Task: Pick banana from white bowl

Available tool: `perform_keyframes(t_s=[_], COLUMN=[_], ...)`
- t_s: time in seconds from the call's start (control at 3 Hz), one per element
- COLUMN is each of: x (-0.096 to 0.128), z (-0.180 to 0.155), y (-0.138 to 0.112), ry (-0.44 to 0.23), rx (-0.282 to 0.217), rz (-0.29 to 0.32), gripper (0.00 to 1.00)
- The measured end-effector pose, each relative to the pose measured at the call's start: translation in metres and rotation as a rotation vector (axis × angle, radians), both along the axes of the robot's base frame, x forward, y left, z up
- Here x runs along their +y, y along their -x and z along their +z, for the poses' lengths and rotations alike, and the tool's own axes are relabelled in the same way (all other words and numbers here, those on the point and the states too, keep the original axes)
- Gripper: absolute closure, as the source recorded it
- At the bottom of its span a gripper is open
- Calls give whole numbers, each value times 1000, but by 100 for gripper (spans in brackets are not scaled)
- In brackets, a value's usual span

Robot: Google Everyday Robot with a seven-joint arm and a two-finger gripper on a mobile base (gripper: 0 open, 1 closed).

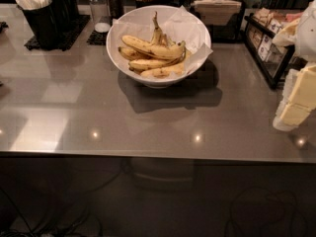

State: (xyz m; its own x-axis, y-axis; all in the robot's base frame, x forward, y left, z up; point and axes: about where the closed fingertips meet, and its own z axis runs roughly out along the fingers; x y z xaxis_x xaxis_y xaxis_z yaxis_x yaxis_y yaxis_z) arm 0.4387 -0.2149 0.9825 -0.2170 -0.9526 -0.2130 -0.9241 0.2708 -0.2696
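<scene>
The white bowl (114, 48) stands at the back middle of the grey counter, lined with crinkled white paper. Several bananas lie in it. The banana (148, 47), the longest one, lies across the top of the pile, yellow with brown freckles, its stem end curling up at the right. Shorter speckled bananas lie below it. My gripper (296, 102) shows at the right edge of the camera view as pale cream and white parts, well to the right of the bowl and lower in the frame, holding nothing I can see.
Black cup holders with white utensils (42, 11) stand at the back left. Shakers (98, 4) and a napkin holder (215, 9) are behind the bowl. A black rack of packets (269, 46) stands at the right. The counter's front edge (148, 154) runs across.
</scene>
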Motion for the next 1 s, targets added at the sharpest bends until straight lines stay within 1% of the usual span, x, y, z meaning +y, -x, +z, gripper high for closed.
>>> perform_keyframes(t_s=[0.33,0.67,1.0], x=[0,17,46], z=[0,3,1], y=[0,-29,-70], ry=[-1,-51,-135], rx=[-2,-11,16], rz=[1,35,86], gripper=[0,0,0])
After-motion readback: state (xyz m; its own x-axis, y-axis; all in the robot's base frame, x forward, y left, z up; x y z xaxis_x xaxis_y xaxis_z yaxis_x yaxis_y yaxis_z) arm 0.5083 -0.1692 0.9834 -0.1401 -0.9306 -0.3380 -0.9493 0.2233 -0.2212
